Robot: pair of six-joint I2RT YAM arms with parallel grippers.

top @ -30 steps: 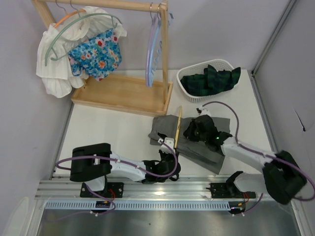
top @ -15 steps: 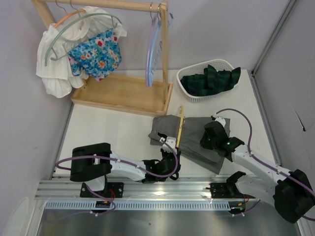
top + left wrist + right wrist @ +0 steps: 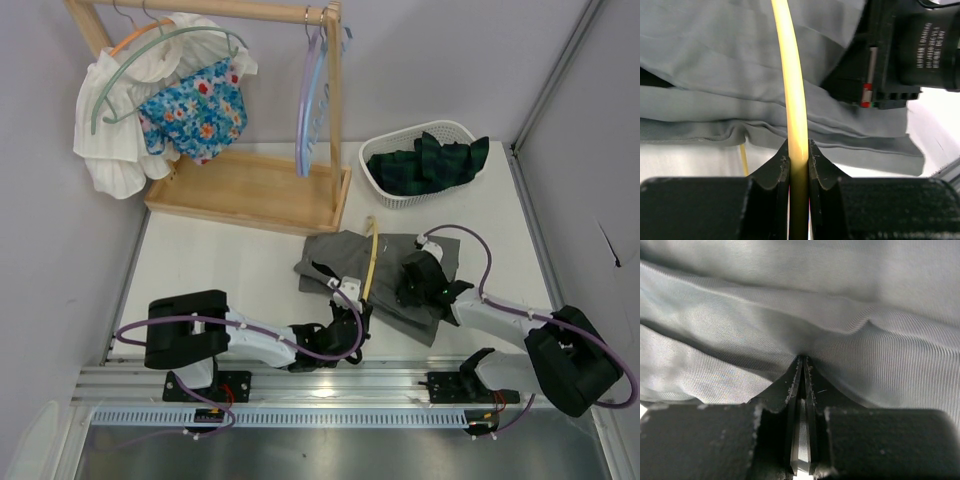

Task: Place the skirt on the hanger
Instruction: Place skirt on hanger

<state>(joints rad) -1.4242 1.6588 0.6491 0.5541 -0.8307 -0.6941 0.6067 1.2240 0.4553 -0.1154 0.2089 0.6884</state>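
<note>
Fabric puckers at the tips of the right claw (image 3: 801, 362), which is clenched on a fold of the grey pleated cloth skirt (image 3: 335, 255) lying spread on the white bench (image 3: 230, 260). The left claw (image 3: 798, 150) is clamped around the thin pale-yellow curved hanger (image 3: 790, 75), holding it steady across the skirt, I'd guess so the cloth can be drawn over it.
</note>
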